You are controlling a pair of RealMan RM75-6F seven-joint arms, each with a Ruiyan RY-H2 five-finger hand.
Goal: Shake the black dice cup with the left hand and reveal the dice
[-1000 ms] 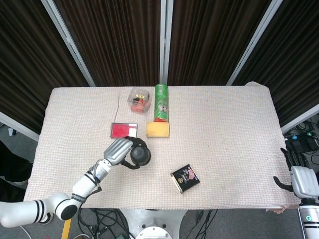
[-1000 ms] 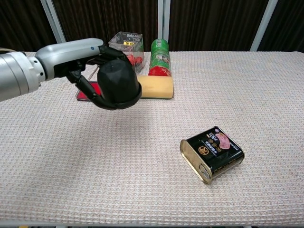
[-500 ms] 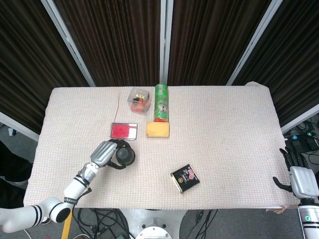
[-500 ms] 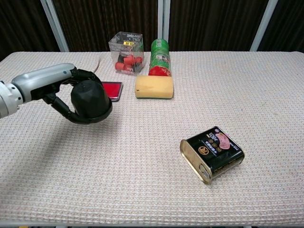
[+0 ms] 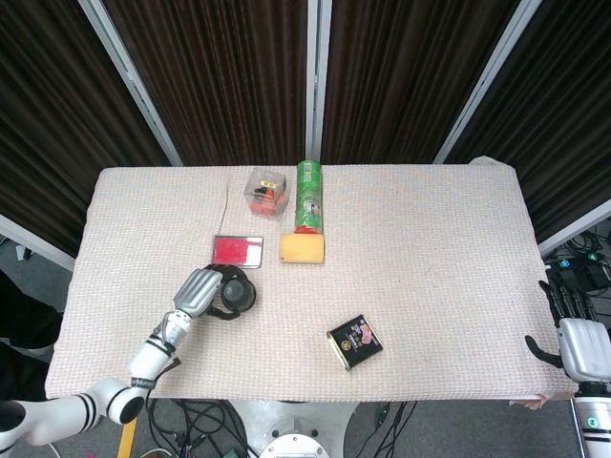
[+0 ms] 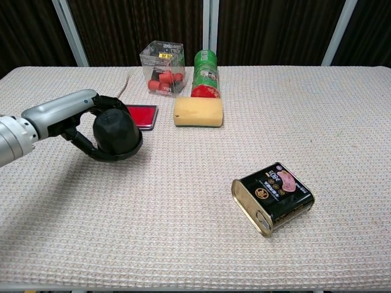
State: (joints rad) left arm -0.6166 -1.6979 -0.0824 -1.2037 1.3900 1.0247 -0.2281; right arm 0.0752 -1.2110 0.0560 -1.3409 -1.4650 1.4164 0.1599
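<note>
The black dice cup [image 6: 115, 132] [image 5: 238, 293] sits mouth down, low over the cloth just in front of the red card. My left hand [image 6: 78, 121] [image 5: 200, 291] grips it from the left, dark fingers wrapped around its base. No dice show; the cup covers whatever is beneath it. My right hand [image 5: 580, 345] hangs off the table's right front corner, seen only in the head view, holding nothing, its fingers apart.
Behind the cup lies a flat red card [image 6: 141, 116]. Further back stand a clear box of red pieces [image 6: 162, 67], a green can [image 6: 205, 74] and a yellow sponge [image 6: 198, 112]. A black tin [image 6: 273, 196] lies at front right on the table [image 6: 317, 122].
My left hand carried the cup leftward and down from in front of the sponge, and still holds it just above the cloth in front of the red card.
</note>
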